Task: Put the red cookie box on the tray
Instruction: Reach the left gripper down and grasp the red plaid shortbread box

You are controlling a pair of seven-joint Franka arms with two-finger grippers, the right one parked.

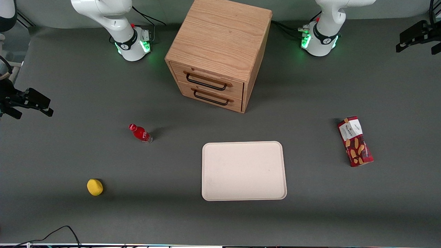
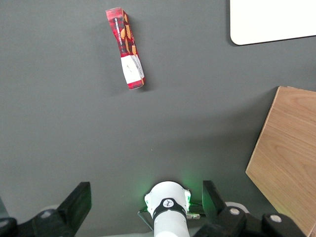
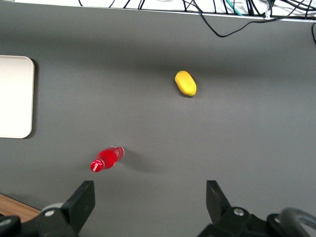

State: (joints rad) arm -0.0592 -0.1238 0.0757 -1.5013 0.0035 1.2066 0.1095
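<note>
The red cookie box lies flat on the grey table toward the working arm's end, apart from the tray; its white labelled end points away from the front camera. It also shows in the left wrist view. The cream tray lies flat in front of the drawer cabinet with nothing on it; a corner of it shows in the left wrist view. The left arm's gripper hangs high near its own base, farther from the front camera than the box and well clear of it. It is open and empty.
A wooden two-drawer cabinet stands mid-table, farther from the front camera than the tray. A small red bottle and a yellow lump lie toward the parked arm's end. Cables run along the table's near edge.
</note>
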